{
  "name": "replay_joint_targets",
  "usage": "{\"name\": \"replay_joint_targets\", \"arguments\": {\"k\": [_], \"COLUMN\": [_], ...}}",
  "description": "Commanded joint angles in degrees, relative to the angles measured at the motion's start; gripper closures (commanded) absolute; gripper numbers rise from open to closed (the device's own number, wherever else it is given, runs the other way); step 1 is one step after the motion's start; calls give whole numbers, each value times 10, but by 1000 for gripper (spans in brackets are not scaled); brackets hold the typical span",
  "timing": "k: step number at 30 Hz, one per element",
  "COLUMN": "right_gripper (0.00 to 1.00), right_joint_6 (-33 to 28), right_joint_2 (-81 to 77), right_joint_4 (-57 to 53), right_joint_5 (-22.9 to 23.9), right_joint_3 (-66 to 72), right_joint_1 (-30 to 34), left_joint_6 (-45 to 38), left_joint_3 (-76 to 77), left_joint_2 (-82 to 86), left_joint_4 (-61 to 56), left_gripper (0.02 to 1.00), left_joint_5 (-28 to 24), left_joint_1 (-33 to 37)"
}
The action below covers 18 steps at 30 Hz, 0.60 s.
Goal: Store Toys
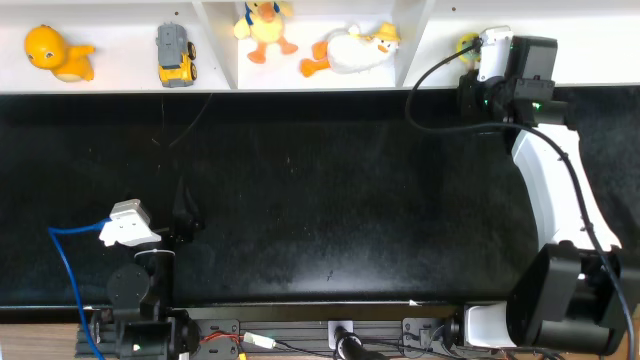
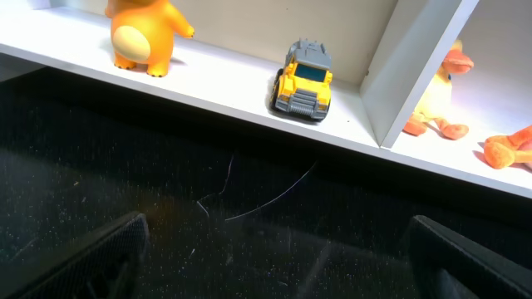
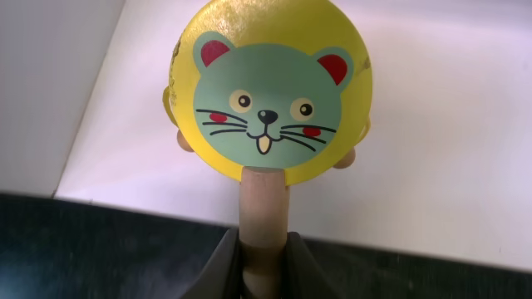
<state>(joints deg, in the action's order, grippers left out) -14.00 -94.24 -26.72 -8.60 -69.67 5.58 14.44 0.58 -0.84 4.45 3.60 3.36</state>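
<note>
Right fingers [image 3: 223, 270] grip the mouse rattle [image 3: 270, 91] by its handle.

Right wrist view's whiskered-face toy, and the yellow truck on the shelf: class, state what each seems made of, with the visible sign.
Whiskered-face toy: probably wood; the bare handle is matt tan, the round head painted glossy yellow. Yellow truck: likely hard plastic; smooth moulded panels, even colour, slight sheen.

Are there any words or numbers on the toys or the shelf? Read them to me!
None: no word, number or sign can be read.
The rattle in the right gripper bears only a painted animal face, no letters.
The toy truck shows no print I can make out.
The white shelf is blank.
</note>
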Motion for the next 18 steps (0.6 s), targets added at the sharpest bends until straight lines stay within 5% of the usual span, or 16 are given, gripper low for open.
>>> {"name": "replay_joint_targets", "arguments": {"k": [1, 18], "right_gripper": [956, 956], "right_joint_6": [1, 111], "right_joint_2": [-21, -73], "right_joint_4": [31, 127], "right_joint_5": [-6, -10], "right_joint_3": [2, 2], "right_joint_1": [1, -2], "left_joint_6": [-13, -13], "left_joint_3": [-1, -1], "left_joint_2": [7, 7], "left_joint_4": [1, 1], "left_gripper": [20, 20], "left_joint_5": [-5, -5], "left_joint_1": [-4, -4]}}
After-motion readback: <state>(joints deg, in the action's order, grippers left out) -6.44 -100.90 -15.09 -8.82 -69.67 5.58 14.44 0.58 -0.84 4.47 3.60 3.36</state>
